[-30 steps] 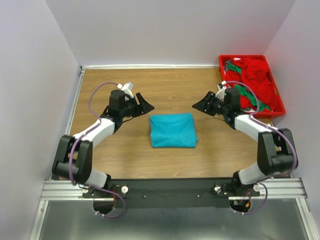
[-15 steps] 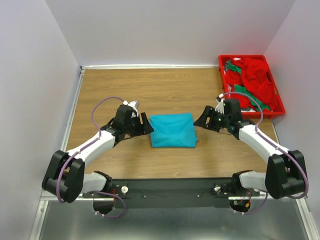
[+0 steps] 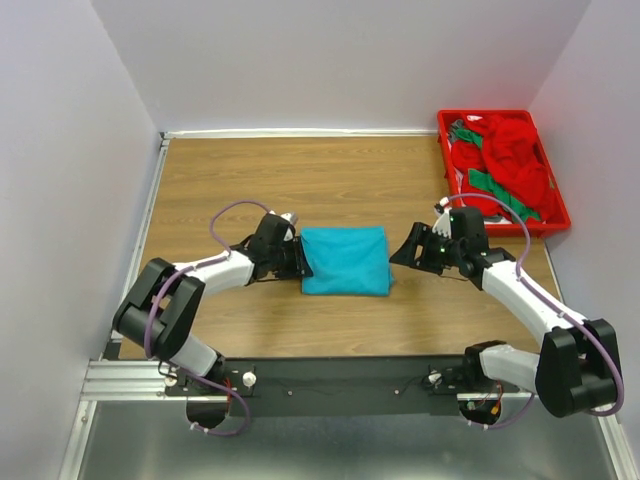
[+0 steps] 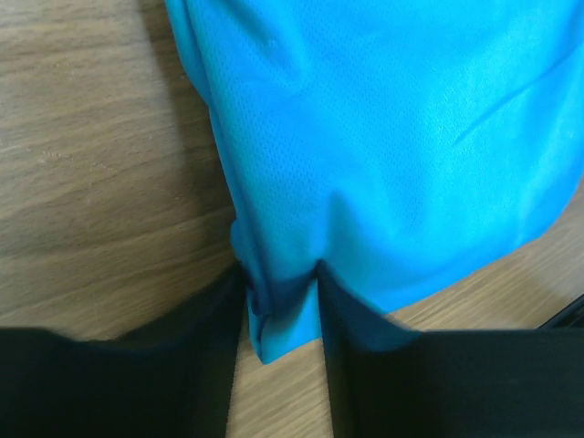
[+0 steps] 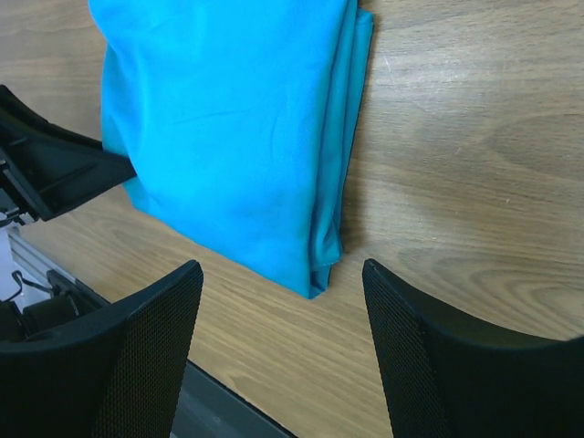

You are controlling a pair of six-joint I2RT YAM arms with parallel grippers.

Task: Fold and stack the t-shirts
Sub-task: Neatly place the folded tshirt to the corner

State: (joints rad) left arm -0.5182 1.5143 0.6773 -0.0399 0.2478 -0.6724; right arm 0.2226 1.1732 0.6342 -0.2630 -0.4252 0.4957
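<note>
A folded teal t-shirt (image 3: pixel 346 260) lies flat in the middle of the wooden table. My left gripper (image 3: pixel 300 262) is at its left edge, and in the left wrist view (image 4: pixel 281 301) its jaws are shut on a pinch of the teal cloth (image 4: pixel 383 137). My right gripper (image 3: pixel 404 250) is open and empty, just right of the shirt's right edge; the right wrist view shows its fingers (image 5: pixel 155 328) spread wide above the bare table beside the shirt. Red and green t-shirts (image 3: pixel 505 160) lie crumpled in the tray.
A red plastic tray (image 3: pixel 549 180) stands at the back right corner of the table. White walls close in the table on the left, back and right. The black base rail (image 3: pixel 330 378) runs along the near edge.
Both arms have come down and toward the near edge of the table, beside the teal shirt. My left gripper has reached its left edge and closed on the cloth. My right gripper has moved close to its right edge.
</note>
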